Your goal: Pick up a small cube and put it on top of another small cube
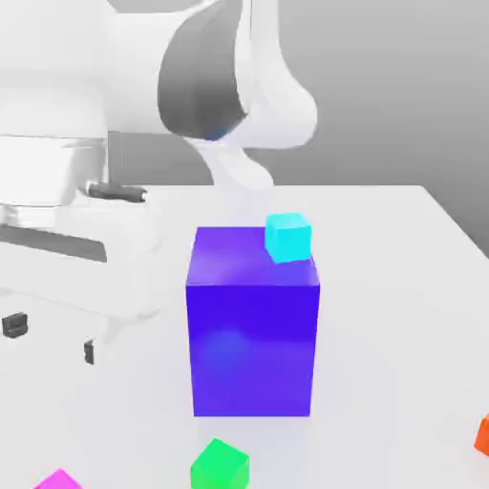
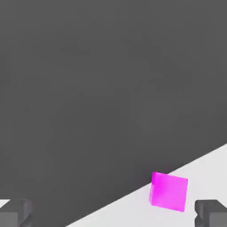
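I am hovering with my pincer (image 2: 113,215) spread wide and gripping nothing; in the hand view its two dark fingertips (image 2: 15,213) are sitting far apart, with the small magenta cube (image 2: 169,191) lying between them but much closer to one tip than the other. In the exterior view the same magenta cube (image 1: 59,479) is resting on the white tabletop (image 1: 401,315) at about seven o'clock from the big blue-violet block (image 1: 252,325), well apart from it, and close to the tabletop's near edge.

I am judging the step in hand to be the approach for the pick. To do it well, I should be shifting sideways until the cube is sitting midway between my fingertips, squaring my fingers to two opposite faces, since the cube is looking slightly skewed to me, and only then lowering straight down. Because it is lying near the edge, a nudge from one finger could be pushing it off, so centring first matters.

The small green cube (image 1: 220,465) is sitting at about six o'clock from the block, near the magenta one and a likely resting place for it. A small cyan cube (image 1: 288,237) is sitting on or just behind the block's top corner; I cannot tell which. The magenta cube is cut off by the exterior view's lower edge, an orange piece (image 1: 482,435) is clipped at that view's right, and my fingertips are only partly showing.
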